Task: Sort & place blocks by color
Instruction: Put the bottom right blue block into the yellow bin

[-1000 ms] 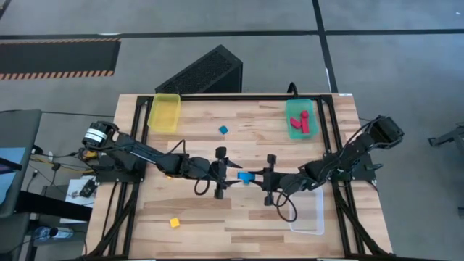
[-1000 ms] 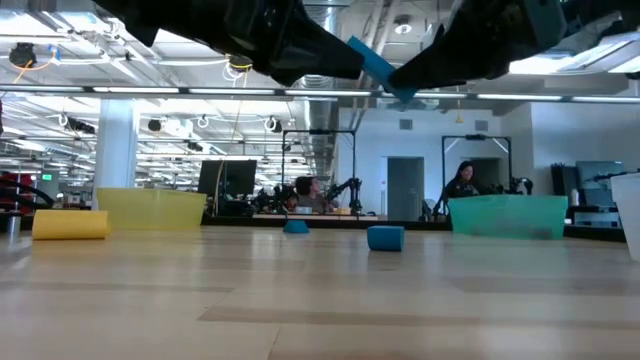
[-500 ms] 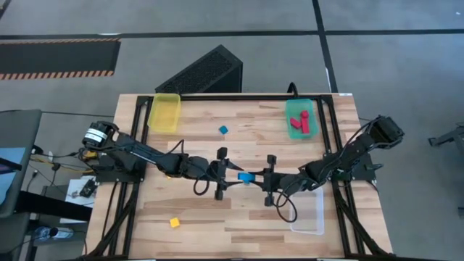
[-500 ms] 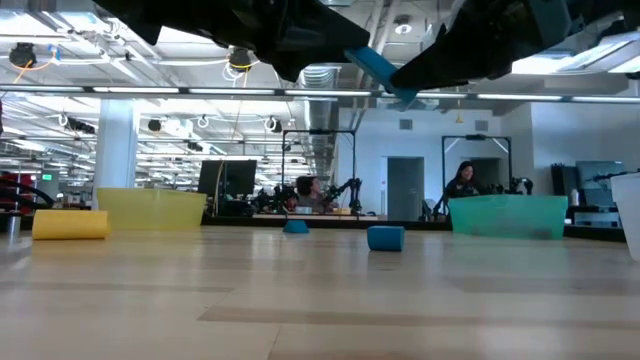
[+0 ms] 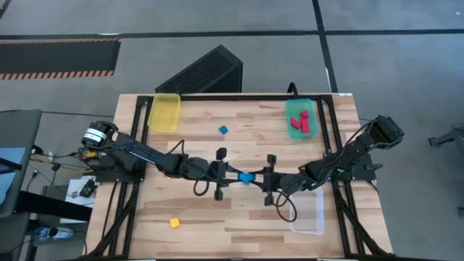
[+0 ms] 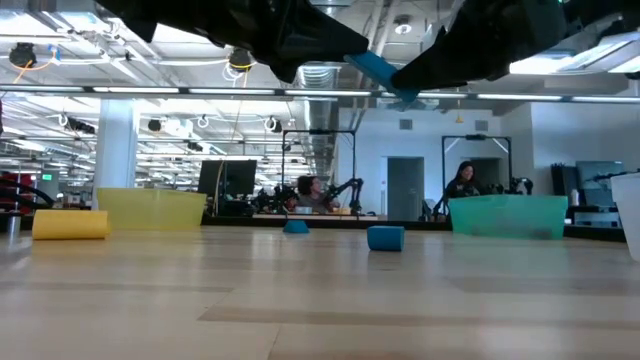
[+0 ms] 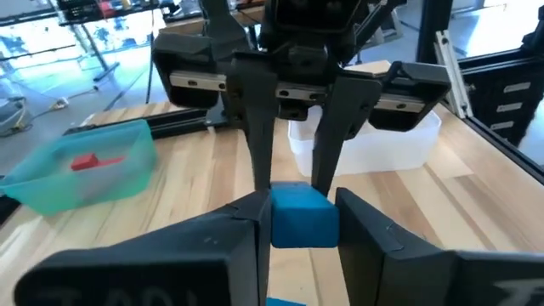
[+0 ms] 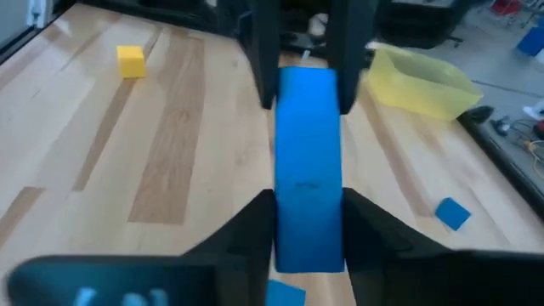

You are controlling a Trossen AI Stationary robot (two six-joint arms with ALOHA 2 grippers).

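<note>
A blue bar block (image 5: 246, 177) hangs above the table's middle between my two grippers, which face each other. My left gripper (image 5: 233, 175) comes from the left and is shut on one end. My right gripper (image 5: 259, 177) comes from the right and has the other end. Another blue block (image 6: 385, 238) lies flat on the wood below them. A third blue block (image 5: 223, 130) lies farther back. A yellow block (image 5: 175, 222) lies near the front left. Red blocks (image 5: 300, 123) lie in the teal bin (image 5: 291, 110). My left gripper pinches the bar's left end (image 7: 299, 223) between its two fingers. The fingers come level from the table's left and lie along the bar. The bar is clear of the table and slightly tilted (image 6: 378, 68). My right gripper has the bar's right end (image 8: 308, 246) between its two fingers, which lie against its sides. They come level from the table's right, along the bar.
A yellow bin (image 5: 164, 111) stands at the far left corner, and the teal bin at the far right. A clear bin (image 5: 308, 210) sits at the near right, beside my right arm. Bare wood lies between the blocks. People sit in the room beyond the table.
My left gripper has shut on the blue bar's left end, while my right gripper keeps its end. The bar has stayed in place above the table, between the two grippers.
</note>
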